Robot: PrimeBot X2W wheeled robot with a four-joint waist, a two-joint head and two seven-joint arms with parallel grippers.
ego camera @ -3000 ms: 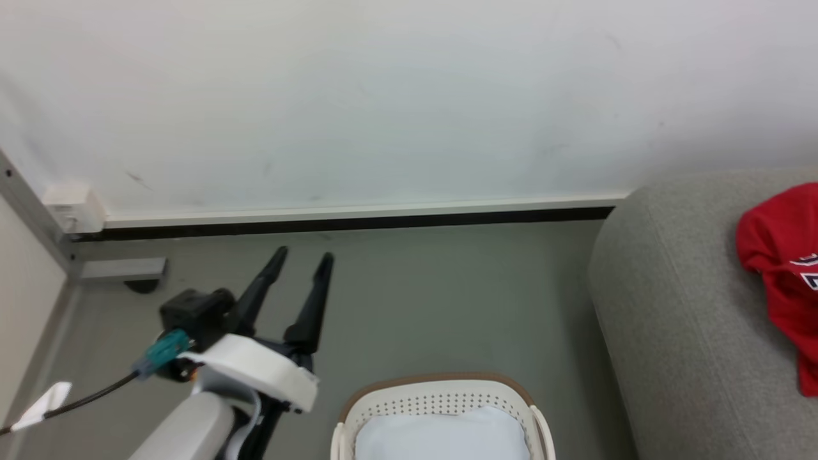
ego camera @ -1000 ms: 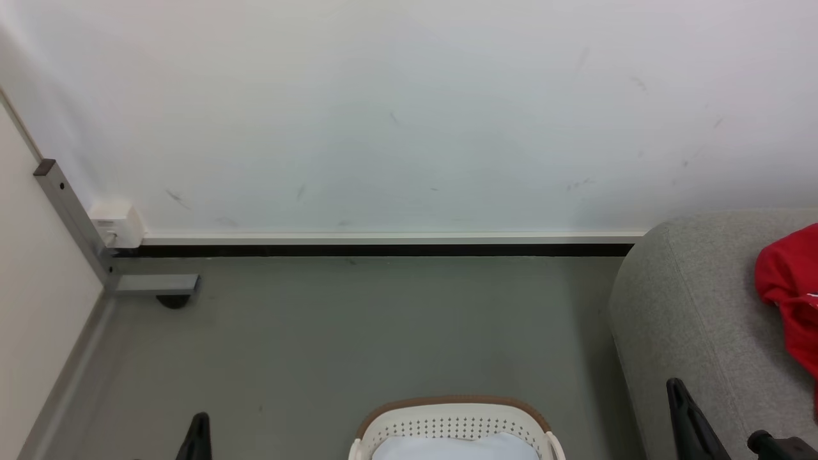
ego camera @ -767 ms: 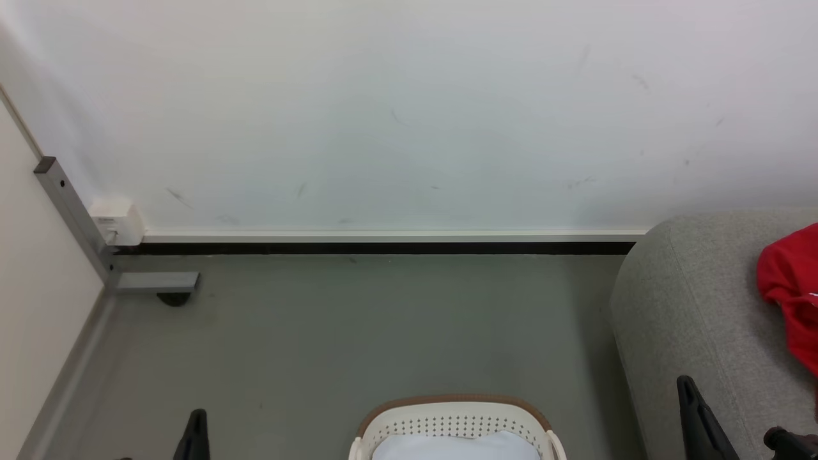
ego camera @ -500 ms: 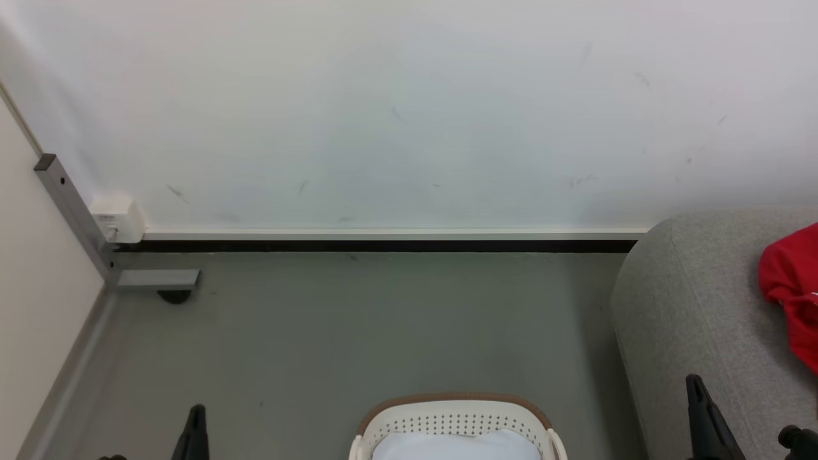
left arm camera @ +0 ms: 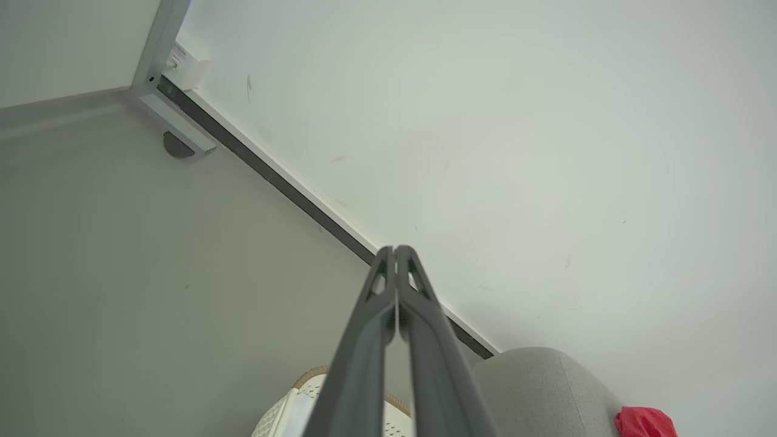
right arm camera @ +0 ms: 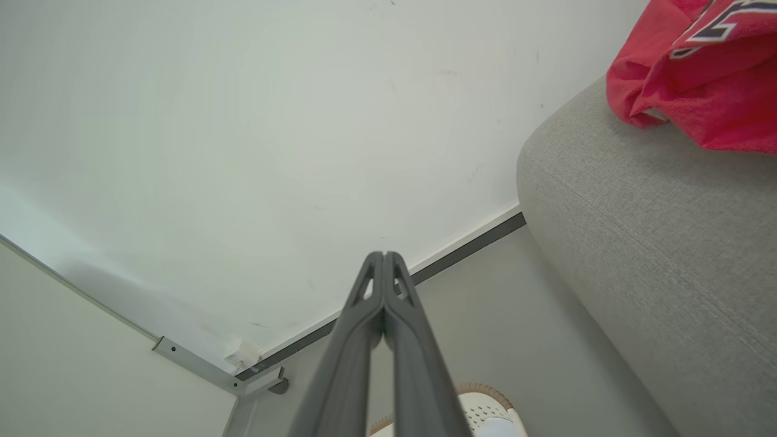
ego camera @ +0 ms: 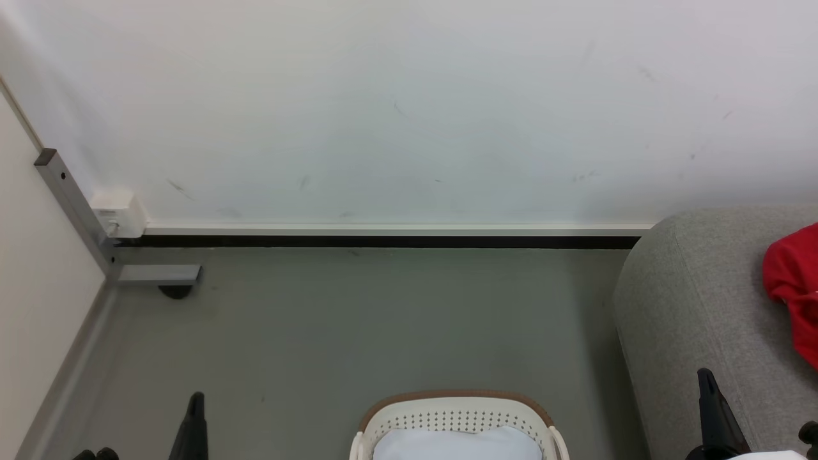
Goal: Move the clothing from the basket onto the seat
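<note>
A: Checked left pincer (left arm camera: 395, 250)?
B: Found fingers pressed together tip to tip, nothing held. Pointed at wall (left arm camera: 516, 121), above bare floor (left arm camera: 152, 273).
A: Right pincer (right arm camera: 383, 255)?
B: Same: closed tip to tip, empty. Aimed at wall just over baseboard (right arm camera: 473, 246).
A: Located basket (ego camera: 454, 415)?
B: Sat on floor between both pincers, right of the left one, left of the right one, apart from each. Held white garment (ego camera: 457, 445) inside. From left pincer's camera, showed under the fingers.
A: Rest of clothing?
B: Spotted red jersey (right arm camera: 698, 91) on sofa (right arm camera: 637, 212), up and right of right pincer's tips, well clear of them. Lay bunched; showed part of a dark white-edged numeral.
A: Sofa versus right pincer?
B: Stood behind it in head camera's view, rounded arm on both sides of the fingers; couldn't tell about contact. Left a strip of floor between arm and basket.
</note>
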